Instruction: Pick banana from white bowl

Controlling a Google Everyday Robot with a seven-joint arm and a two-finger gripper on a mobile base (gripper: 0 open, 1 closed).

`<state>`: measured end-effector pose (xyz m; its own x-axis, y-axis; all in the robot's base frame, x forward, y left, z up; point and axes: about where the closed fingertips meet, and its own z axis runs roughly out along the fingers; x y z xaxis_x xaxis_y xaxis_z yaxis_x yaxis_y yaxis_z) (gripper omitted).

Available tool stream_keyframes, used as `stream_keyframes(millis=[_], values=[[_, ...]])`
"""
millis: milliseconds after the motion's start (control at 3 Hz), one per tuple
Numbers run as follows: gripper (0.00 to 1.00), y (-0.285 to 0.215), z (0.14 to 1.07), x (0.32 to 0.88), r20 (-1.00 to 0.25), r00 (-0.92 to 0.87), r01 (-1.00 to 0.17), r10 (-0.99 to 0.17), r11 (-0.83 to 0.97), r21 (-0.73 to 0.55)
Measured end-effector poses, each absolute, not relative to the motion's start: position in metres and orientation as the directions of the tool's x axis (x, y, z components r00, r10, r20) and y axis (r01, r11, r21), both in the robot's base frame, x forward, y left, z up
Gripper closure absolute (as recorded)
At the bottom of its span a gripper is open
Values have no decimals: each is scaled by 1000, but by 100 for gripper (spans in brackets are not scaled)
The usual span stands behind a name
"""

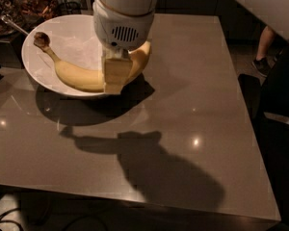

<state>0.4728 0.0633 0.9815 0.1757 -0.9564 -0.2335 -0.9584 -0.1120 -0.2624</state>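
Right now the gripper [114, 84] is above the white bowl [30, 57], at its right side, hanging straight from the thick white wrist above it. Its two pale fingers [116, 71] stand narrow and close around the middle of the banana [77, 76]. The near finger covers the fruit, and the banana passes behind it and comes out on both sides. So the banana looks held between the fingers, though the far finger is hidden from me.

The banana is above the bowl. Its dark brown stem tip points to the left back of the bowl, and its body curves down and then up to the right. The other end reaches up over the right rim.

The bowl sits on the far left part of a shiny grey-brown table [192, 114]. The arm's dark shadow [168, 177] falls on the near part of the table. Behind the bowl, at the left, are dark containers [33, 4] with brownish stuff and a thin metal handle [12, 25]. At the far right I see somebody's leg and shoe [261, 61] on the floor.
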Motion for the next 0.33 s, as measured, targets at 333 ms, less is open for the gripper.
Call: stream_keyframes(millis=[333], values=[[100,52,989,447,-238,182,-945,-954,-103,-311]])
